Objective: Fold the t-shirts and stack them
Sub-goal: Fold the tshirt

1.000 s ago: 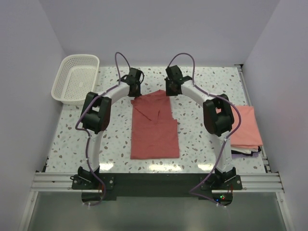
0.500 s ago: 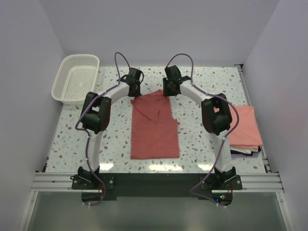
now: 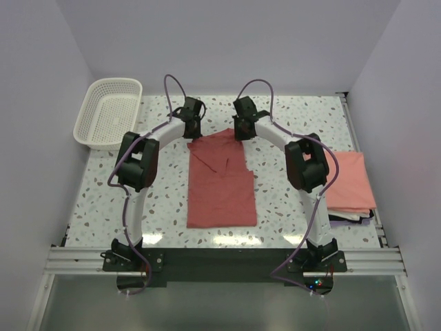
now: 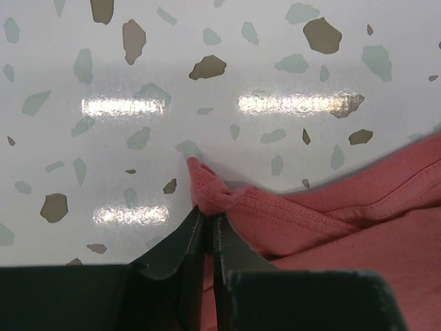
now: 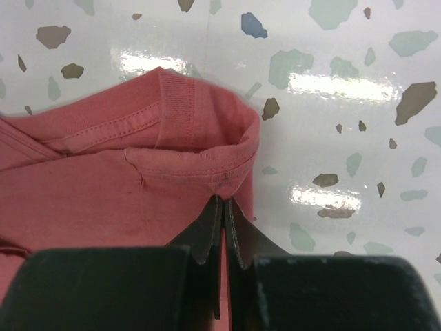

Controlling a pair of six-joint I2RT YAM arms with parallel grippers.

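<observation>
Your dusty red t-shirt [image 3: 222, 183] lies flat at the middle of the speckled surface [image 3: 158, 200], between the two arms. Its body is folded into a narrow upright rectangle. The far end is less tidy: a sleeve flap sits at an angle across the top.

Left pincer [image 4: 209, 219]: jaws together, clamped on a small bunched corner of the red shirt at its far left edge. In the left wrist view a knot of cloth pokes out just past the fingertips [image 4: 196, 227], and a stitched hem runs off to the right. The corner sits at or just above the surface; you cannot tell which.

Right pincer [image 5: 222, 203]: jaws together, pinched on the far right corner of the same shirt. A ribbed band and a double-stitched hem curl over just ahead of the tips, and a thin line of red shows between the fingers.

Both pincers sit side by side at the shirt's far edge.

A salmon t-shirt [image 3: 350, 181] lies folded at the right edge of the surface, well apart from the red one. It rests on other pale and dark cloth [image 3: 348, 218], of which only the near edges show.

A white lattice basket [image 3: 109, 112] stands at the far left corner, tilted against the wall.
</observation>
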